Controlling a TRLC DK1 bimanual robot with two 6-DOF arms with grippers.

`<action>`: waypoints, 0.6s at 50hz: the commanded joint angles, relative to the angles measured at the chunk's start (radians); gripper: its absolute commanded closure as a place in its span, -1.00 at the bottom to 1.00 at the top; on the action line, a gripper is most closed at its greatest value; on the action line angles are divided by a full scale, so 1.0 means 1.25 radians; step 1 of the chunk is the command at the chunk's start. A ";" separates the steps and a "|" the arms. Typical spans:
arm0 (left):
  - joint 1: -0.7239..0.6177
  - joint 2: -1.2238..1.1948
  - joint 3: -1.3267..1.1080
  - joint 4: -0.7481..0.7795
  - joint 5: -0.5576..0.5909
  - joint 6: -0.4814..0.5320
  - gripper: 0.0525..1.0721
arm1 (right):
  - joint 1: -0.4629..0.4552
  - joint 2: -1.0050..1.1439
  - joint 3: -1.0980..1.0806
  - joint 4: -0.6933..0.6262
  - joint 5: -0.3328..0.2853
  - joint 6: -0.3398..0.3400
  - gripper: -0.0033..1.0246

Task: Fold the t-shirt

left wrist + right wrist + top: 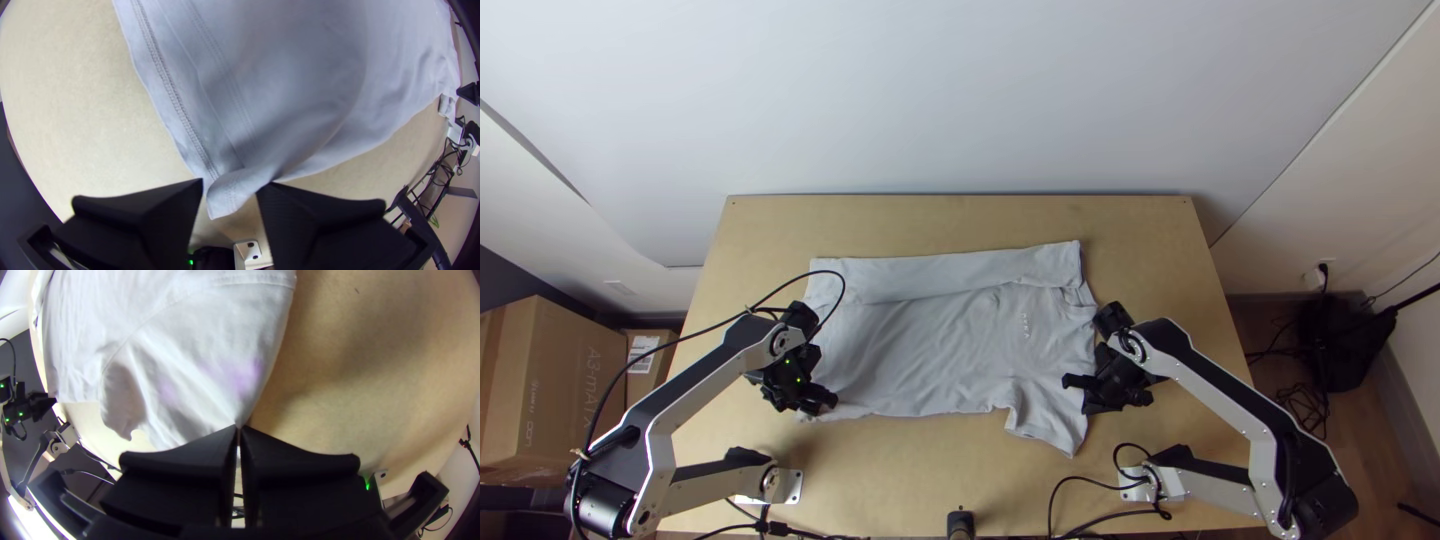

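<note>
The light grey t-shirt (930,340) lies spread across the table, its far side folded over in a long strip and one sleeve pointing to the near edge at the right. My left gripper (825,402) is at the shirt's near left corner. In the left wrist view the left gripper (230,190) stands open, with a hem corner of the shirt (300,90) between its fingers. At the sleeve side on the right is my right gripper (1078,392). In the right wrist view the right gripper (238,427) is shut on the edge of the shirt (195,360).
The wooden table (960,225) shows bare beyond the shirt and at both sides. Black cables (1070,490) lie at the near edge by the right arm's base. Cardboard boxes (555,390) stand beside the table at the left.
</note>
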 commanded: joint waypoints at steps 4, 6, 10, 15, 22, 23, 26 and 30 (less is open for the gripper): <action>-0.001 0.001 -0.021 0.006 -0.002 0.018 0.95 | -0.029 -0.037 0.016 -0.033 -0.002 0.003 0.95; 0.009 -0.006 -0.022 0.003 -0.001 0.030 0.95 | -0.040 -0.044 0.016 -0.035 -0.002 0.000 0.95; 0.046 -0.024 -0.010 -0.013 0.001 0.047 0.95 | -0.064 -0.058 0.016 -0.039 -0.001 -0.013 0.95; 0.103 -0.057 0.000 -0.027 0.002 0.083 0.95 | -0.107 -0.064 0.016 -0.042 -0.001 -0.040 0.95; 0.201 -0.091 0.005 -0.032 0.002 0.156 0.95 | -0.193 -0.065 0.012 -0.045 0.013 -0.095 0.95; 0.214 -0.092 0.006 -0.032 0.002 0.165 0.95 | -0.207 -0.065 0.012 -0.045 0.016 -0.103 0.95; 0.238 -0.103 0.010 -0.038 0.002 0.183 0.95 | -0.243 -0.062 0.016 -0.046 0.041 -0.124 0.95; 0.256 -0.114 0.028 -0.042 0.002 0.186 0.95 | -0.262 -0.072 0.028 -0.050 0.060 -0.140 0.95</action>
